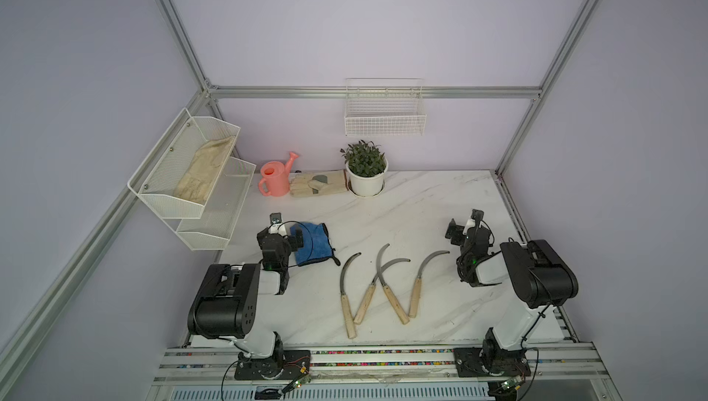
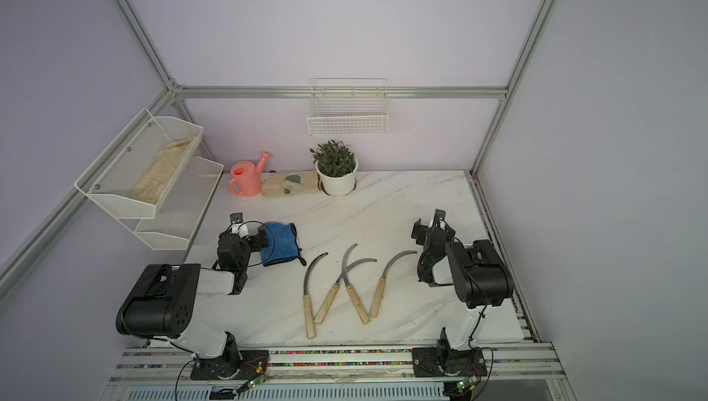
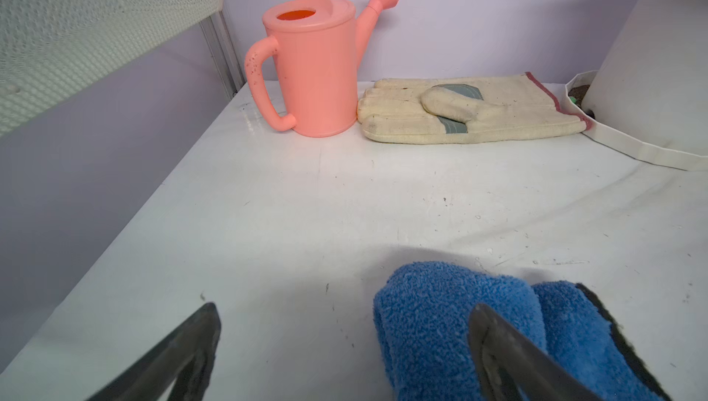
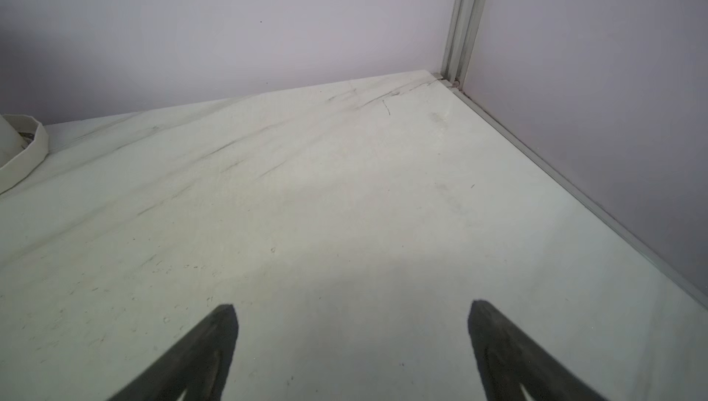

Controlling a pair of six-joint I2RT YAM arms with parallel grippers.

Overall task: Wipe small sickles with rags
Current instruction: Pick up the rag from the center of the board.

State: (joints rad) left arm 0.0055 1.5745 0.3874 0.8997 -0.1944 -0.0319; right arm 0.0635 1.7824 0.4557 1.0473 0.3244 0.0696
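- The left gripper [image 3: 344, 313] has its jaws wide and holds nothing; one finger is in front of the blue rag [image 1: 312, 244] on the table [image 1: 440, 203].
- The right gripper [image 4: 352, 307] is also wide, over bare table.
- Four sickles [image 1: 395, 304] lie between the arms, the middle two crossed.

Twin overhead views; wrist cameras near tabletop [image 4: 344, 207]

Part of the rag [image 1: 318, 244] lies hidden beneath the left gripper [image 1: 286, 227] (extent indeterminable); plant pot [image 3: 651, 54] cropped in both wrist views.
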